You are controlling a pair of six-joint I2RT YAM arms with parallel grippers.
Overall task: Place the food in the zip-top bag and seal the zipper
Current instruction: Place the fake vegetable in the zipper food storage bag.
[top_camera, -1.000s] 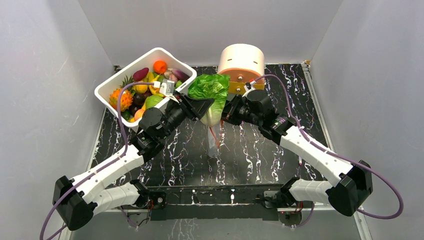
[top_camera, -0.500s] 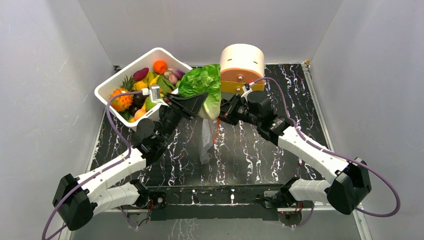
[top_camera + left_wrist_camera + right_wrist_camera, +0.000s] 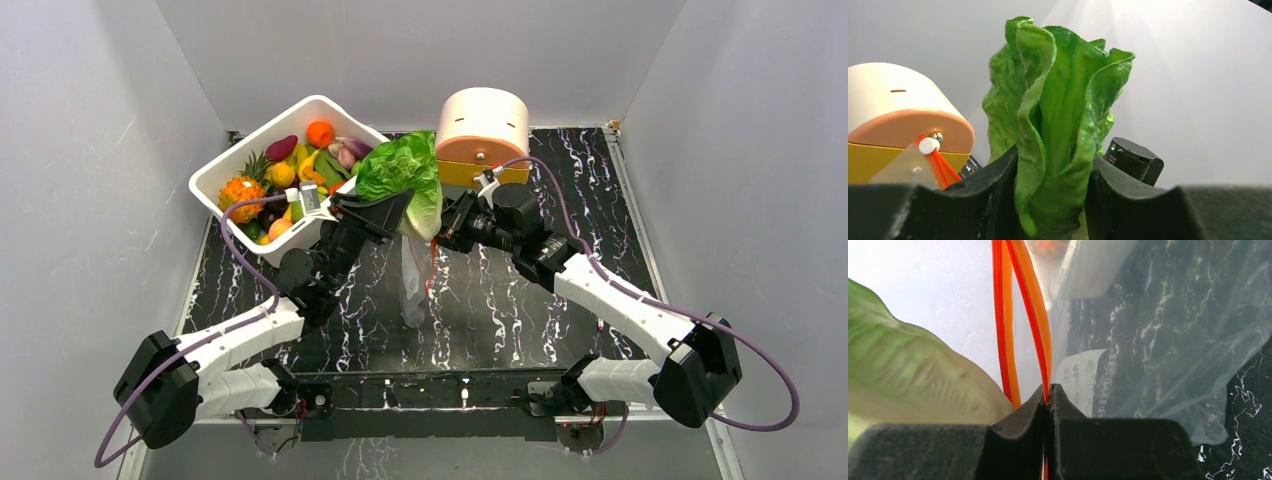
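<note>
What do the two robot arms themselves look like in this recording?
The left arm and right arm match: white shells on the long links, rounded black joints, and black wrists ending in black jaws. A thin purple cable loops loosely alongside each arm.

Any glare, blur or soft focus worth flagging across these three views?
Top external: evenly lit, sharp, only soft shadows. Left wrist: lettuce crisp, a bright hotspot washes out the wall at upper right, foreground underexposed. Right wrist: the lettuce at left is soft, white backlight sits behind the zipper, and the zip-top bag is clear enough that the table pattern shows through.
</note>
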